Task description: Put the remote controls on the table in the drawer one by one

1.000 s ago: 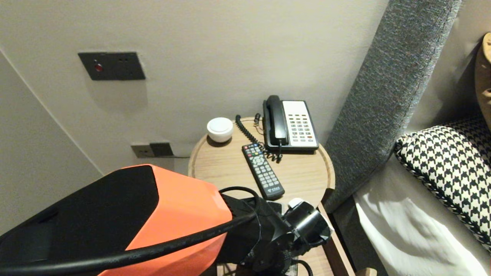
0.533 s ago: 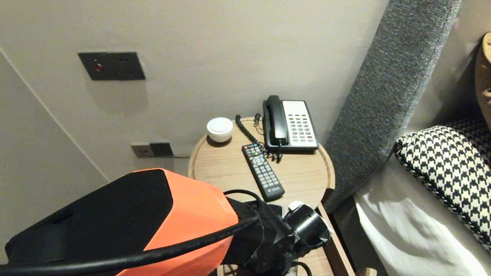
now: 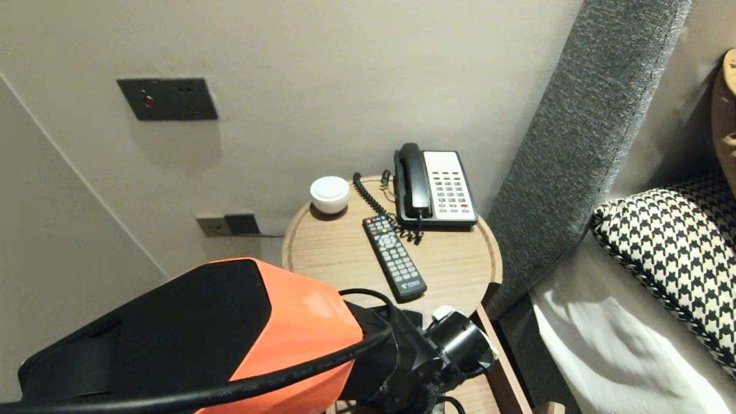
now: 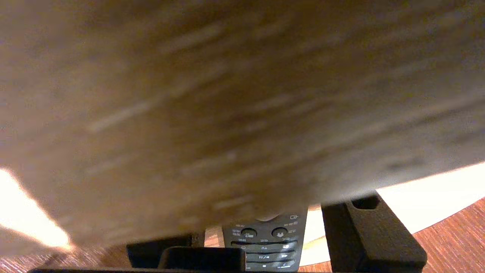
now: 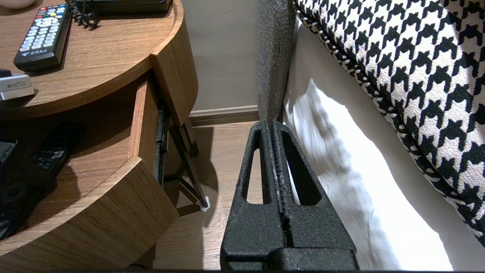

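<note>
My left arm (image 3: 287, 333) reaches under the round wooden table (image 3: 454, 264) into its open drawer (image 5: 144, 113). In the left wrist view a black remote (image 4: 265, 246) lies buttons-up between the two fingers of my left gripper (image 4: 265, 218). The gripper is open around it, and blurred wood close above hides the fingertips. The right wrist view shows that remote (image 5: 51, 153) low inside the drawer. My right gripper (image 5: 273, 125) hangs shut and empty beside the bed, above the floor.
On the tabletop lie a second remote (image 3: 394, 256), a corded phone (image 3: 437, 187) and a small white round dish (image 3: 329, 194). A grey headboard (image 3: 581, 144), white bedding and a houndstooth pillow (image 3: 673, 247) stand close on the right.
The left arm's orange cover has slid slightly right and lower in the head view. The things on the table have not moved.
</note>
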Tool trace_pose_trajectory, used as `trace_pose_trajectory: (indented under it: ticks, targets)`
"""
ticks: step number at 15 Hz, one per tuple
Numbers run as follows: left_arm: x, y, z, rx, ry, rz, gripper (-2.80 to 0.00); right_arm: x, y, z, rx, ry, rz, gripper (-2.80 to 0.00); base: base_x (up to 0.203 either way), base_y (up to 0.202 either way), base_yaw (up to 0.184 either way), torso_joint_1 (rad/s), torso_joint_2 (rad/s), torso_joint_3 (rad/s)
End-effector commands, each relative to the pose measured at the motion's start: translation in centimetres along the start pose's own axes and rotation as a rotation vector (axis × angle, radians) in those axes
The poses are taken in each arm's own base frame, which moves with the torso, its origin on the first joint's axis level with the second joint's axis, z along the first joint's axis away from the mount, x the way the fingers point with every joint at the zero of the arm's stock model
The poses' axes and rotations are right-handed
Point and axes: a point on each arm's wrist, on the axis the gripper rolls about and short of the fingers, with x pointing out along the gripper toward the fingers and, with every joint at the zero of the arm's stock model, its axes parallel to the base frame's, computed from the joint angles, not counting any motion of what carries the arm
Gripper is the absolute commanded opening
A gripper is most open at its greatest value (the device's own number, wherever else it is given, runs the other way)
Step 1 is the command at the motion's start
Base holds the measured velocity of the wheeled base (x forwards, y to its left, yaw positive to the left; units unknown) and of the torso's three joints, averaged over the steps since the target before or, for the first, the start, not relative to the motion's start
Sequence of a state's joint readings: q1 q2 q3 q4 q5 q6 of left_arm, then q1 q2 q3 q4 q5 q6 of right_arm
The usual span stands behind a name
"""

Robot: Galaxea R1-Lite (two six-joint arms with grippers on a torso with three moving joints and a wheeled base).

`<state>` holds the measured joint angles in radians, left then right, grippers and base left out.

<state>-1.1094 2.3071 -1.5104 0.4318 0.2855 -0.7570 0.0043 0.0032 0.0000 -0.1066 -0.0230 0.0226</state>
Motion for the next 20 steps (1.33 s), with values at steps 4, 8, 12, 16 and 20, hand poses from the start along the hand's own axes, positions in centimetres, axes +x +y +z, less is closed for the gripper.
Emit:
trace_pose_trajectory:
  ticks: [4,8,12,16,20]
  targets:
    - [0.1,0.0,-0.1,-0.003,0.0,0.004,0.0,0.2,0.0,-1.1,-0.002,0.039,-0.001,-2.8,0.0,0.0,0.0,0.0,0.0,0.0]
    - [-0.4,0.1,0.1,-0.003,-0.007,-0.002,0.0,0.2,0.0,-1.1,0.0,0.039,-0.001,-2.8,0.0,0.0,0.0,0.0,0.0,0.0]
    - [-2.3,0.3,0.6,-0.008,-0.034,-0.029,0.0,0.2,0.0,-1.1,-0.002,0.039,-0.001,-2.8,0.0,0.0,0.0,0.0,0.0,0.0]
    - [-4.6,1.1,0.3,-0.007,-0.053,-0.052,0.0,0.2,0.0,-1.1,0.0,0.039,-0.001,-2.8,0.0,0.0,0.0,0.0,0.0,0.0]
    - [-7.1,1.9,0.0,-0.011,-0.076,-0.081,0.0,0.2,0.0,-1.1,0.0,0.039,-0.001,-2.8,0.0,0.0,0.0,0.0,0.0,0.0]
